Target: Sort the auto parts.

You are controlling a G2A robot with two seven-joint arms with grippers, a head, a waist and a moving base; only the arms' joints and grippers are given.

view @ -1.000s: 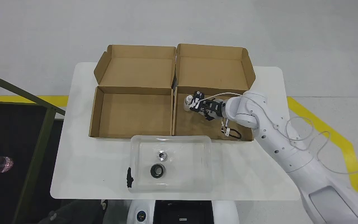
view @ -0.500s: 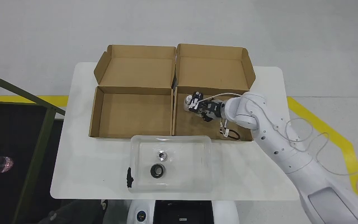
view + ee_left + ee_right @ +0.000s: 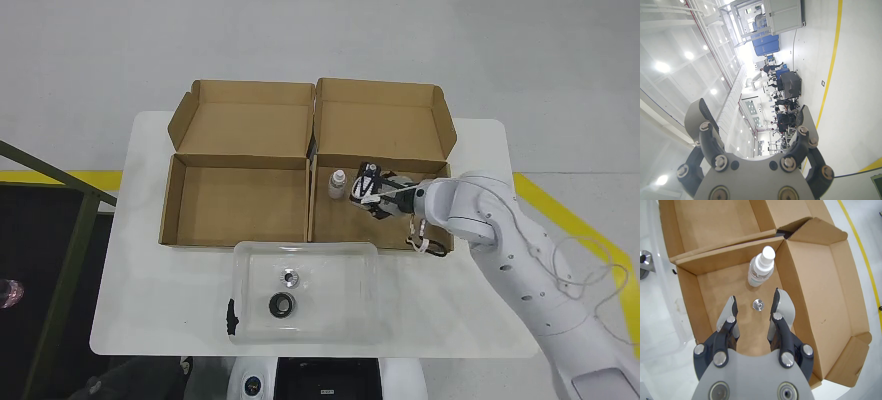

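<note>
Top view: the right gripper (image 3: 368,186) hangs above the right cardboard box (image 3: 345,222), with a spray bottle (image 3: 339,181) upright at its 9 o'clock. A clear bin (image 3: 305,247) sits at the boxes' 6 o'clock.

Left wrist view: the left gripper (image 3: 753,106) is spread wide and empty (facing the hall).

Right wrist view: the fingers are partly open, and a small silver disc (image 3: 758,304) lies loose on the box floor between them.

Right box (image 3: 345,222) holds bottle (image 3: 339,181) and disc (image 3: 758,304) — tray (image 3: 340,292) lies before it.

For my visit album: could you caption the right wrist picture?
Open right gripper above a small silver part beside an upright spray bottle in a cardboard box.
</note>
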